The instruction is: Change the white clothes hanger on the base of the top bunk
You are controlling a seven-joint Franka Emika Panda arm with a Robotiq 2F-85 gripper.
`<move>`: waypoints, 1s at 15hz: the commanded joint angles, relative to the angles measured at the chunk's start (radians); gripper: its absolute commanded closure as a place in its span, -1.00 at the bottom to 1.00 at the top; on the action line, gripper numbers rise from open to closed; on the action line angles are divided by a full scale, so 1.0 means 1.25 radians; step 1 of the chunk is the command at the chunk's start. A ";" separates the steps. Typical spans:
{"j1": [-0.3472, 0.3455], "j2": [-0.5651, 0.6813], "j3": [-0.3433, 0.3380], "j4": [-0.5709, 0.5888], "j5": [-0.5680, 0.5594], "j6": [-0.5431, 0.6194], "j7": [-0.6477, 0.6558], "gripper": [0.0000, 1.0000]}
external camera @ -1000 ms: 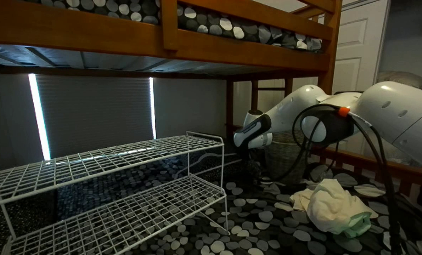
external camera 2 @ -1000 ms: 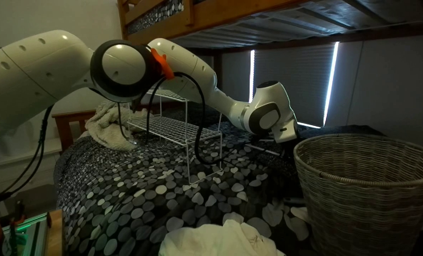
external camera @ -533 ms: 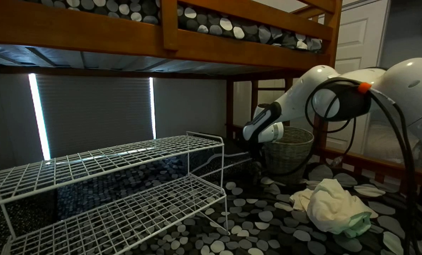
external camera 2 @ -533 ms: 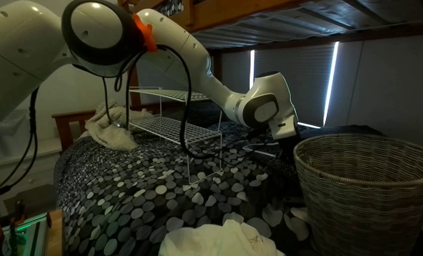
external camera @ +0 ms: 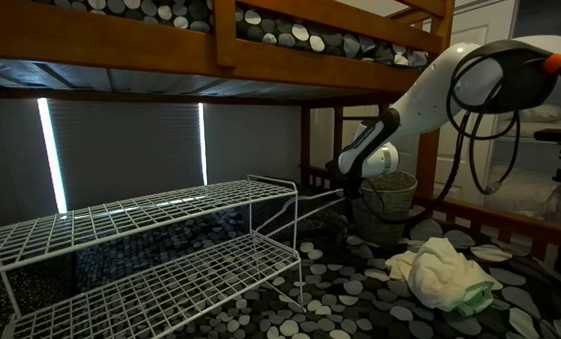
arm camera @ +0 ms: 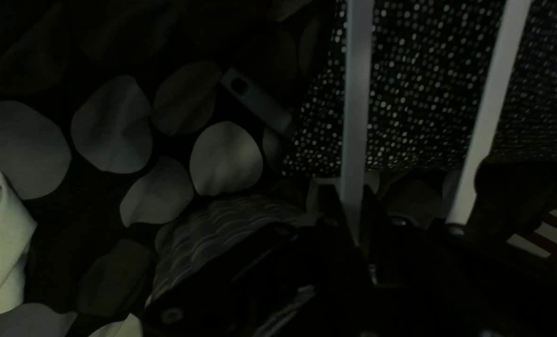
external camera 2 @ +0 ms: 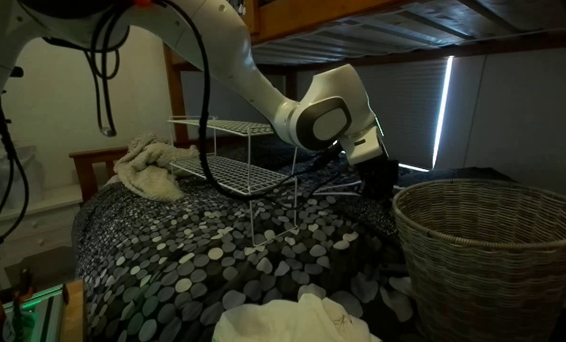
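Note:
The white clothes hanger (arm camera: 358, 70) runs between the dark fingers of my gripper (arm camera: 350, 201) in the wrist view; the fingers stand close on one of its bars. A second bar passes at the right. In an exterior view the hanger (external camera: 319, 194) points left from the gripper (external camera: 353, 190), its far end behind the wire rack's end post. It also shows in an exterior view (external camera 2: 337, 193), left of the gripper (external camera 2: 378, 185). The hook is not discernible. The base of the top bunk (external camera: 308, 63) is the brown rail above, higher than the gripper; it also shows in an exterior view (external camera 2: 321, 19).
A white wire rack (external camera: 153, 202) stands on the pebble-pattern bed, close to the hanger. A wicker basket (external camera 2: 492, 285) stands beside the gripper. A crumpled pale cloth (external camera: 450, 278) lies on the bed. Black cables loop from the arm. A fleece blanket (external camera 2: 149, 166) lies behind.
The arm has drawn back and its elbow has risen. The gripper has moved back and tilted, and the hanger has come along with it, a little higher.

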 commanded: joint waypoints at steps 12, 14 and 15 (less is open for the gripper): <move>0.144 -0.358 -0.247 -0.361 -0.278 0.282 0.028 0.94; 0.146 -0.402 -0.278 -0.375 -0.326 0.275 0.039 0.94; 0.142 -0.423 -0.288 -0.383 -0.351 0.272 0.050 0.94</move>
